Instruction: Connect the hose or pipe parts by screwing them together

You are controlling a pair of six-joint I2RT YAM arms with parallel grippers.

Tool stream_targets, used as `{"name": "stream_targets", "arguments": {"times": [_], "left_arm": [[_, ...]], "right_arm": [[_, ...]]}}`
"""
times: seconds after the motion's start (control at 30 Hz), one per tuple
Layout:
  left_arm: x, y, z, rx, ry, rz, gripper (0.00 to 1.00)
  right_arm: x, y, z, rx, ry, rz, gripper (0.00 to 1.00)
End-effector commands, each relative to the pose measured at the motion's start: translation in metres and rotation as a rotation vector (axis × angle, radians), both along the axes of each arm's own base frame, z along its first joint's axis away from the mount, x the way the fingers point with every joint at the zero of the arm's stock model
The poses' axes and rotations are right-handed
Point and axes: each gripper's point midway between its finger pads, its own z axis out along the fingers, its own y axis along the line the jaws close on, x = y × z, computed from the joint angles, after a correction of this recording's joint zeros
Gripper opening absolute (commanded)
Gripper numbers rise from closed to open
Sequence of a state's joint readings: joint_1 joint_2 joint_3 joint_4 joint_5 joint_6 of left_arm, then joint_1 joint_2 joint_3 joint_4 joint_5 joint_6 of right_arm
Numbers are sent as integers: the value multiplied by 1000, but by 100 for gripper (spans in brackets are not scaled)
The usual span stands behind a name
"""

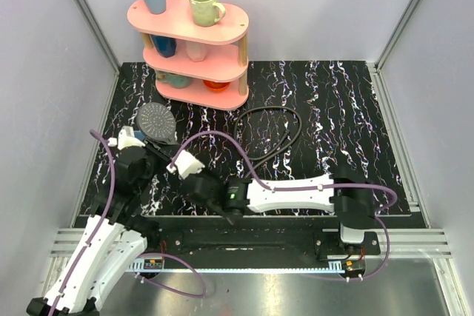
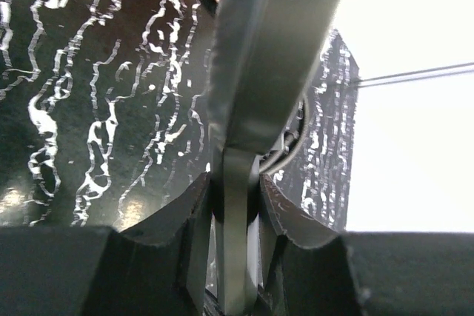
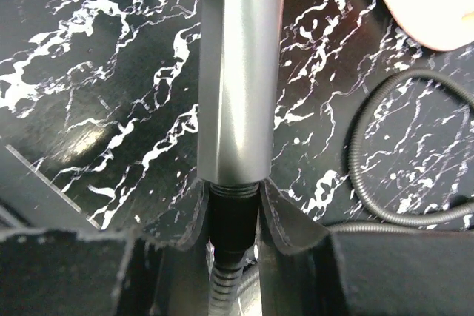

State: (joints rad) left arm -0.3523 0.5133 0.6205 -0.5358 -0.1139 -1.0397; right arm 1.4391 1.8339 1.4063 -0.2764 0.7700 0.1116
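Black, white-veined tabletop, boxed in by pale walls. At the back left, a pink three-tier shelf stacked with cups. Just before the shelf's foot, the shower head, round grey face up, handle pointing toward the arms. Clamped tight on a thin part of that handle: the left gripper. Looped over mid-table, the black hose, its end nut right at the handle's tip. Flanking that nut, the right gripper, jaws set narrow on either side; pressing or just shy of it, impossible to tell.
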Motion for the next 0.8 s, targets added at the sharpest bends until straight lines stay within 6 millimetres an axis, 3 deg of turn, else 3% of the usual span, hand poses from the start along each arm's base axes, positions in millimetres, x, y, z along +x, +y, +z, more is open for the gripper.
{"name": "stream_targets", "arguments": {"times": [0.0, 0.03, 0.07, 0.1, 0.13, 0.17, 0.23, 0.27, 0.3, 0.37, 0.4, 0.43, 0.53, 0.67, 0.7, 0.77], "left_arm": [[3, -21, 42, -129, -215, -97, 0], [2, -25, 43, -148, -242, -119, 0], [0, -28, 62, -181, -335, -140, 0], [-2, -34, 51, -189, -339, -175, 0], [-4, -37, 54, -201, -374, -196, 0], [-7, -39, 74, -227, -478, -221, 0], [-11, -46, 68, -207, -531, -282, 0], [-15, -47, 78, -214, -596, -296, 0], [-15, -50, 70, -213, -603, -314, 0], [-23, -50, 83, -229, -707, -331, 0], [-21, -50, 73, -230, -704, -328, 0], [-22, -49, 74, -236, -719, -328, 0], [-23, -52, 74, -241, -753, -347, 0], [-18, -52, 70, -221, -714, -338, 0], [-14, -48, 75, -203, -712, -306, 0], [-8, -45, 65, -167, -643, -282, 0]], "right_arm": [[16, -2, 56, 302, 120, 41, 0], [12, -2, 63, 353, 157, 94, 0], [13, -4, 65, 373, 179, 114, 0], [22, -8, 68, 395, 196, 120, 0], [12, -6, 76, 437, 246, 203, 0], [10, -7, 80, 472, 280, 235, 0], [8, -10, 95, 580, 371, 352, 0], [7, -13, 100, 635, 425, 377, 0], [5, -15, 104, 671, 454, 415, 0], [-5, -23, 115, 765, 537, 530, 0], [-8, -25, 118, 791, 569, 567, 0], [-23, -28, 124, 816, 619, 682, 0], [-27, -30, 120, 849, 767, 754, 3], [-17, -25, 112, 880, 851, 684, 19], [-9, -23, 111, 888, 828, 640, 34], [3, -27, 94, 826, 816, 523, 48]]}}
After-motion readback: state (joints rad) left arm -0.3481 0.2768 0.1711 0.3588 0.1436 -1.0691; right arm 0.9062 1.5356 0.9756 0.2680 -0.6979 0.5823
